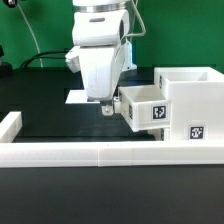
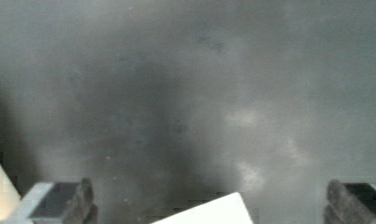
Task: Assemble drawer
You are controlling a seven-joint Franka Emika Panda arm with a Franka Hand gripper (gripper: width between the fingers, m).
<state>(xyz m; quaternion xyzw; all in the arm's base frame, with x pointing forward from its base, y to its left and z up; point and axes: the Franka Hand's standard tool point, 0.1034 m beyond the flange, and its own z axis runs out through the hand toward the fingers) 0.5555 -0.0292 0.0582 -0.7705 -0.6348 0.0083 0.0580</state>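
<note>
The white drawer housing (image 1: 192,110) stands at the exterior view's right with a tag on its front. A small white tray (image 1: 143,105) with a tag sits partly inside it and sticks out toward the exterior view's left. My gripper (image 1: 108,106) hangs just beside the tray's outer end, close to it. In the wrist view my gripper (image 2: 208,205) is open, one finger (image 2: 60,200) at each side over the dark table. A white corner (image 2: 217,212) shows between them; I cannot tell what it belongs to. A second tray is not clearly visible.
The long low white border wall (image 1: 100,152) runs along the front, with a short arm (image 1: 10,125) at the exterior view's left. The marker board (image 1: 77,97) lies behind my gripper. The table top is black.
</note>
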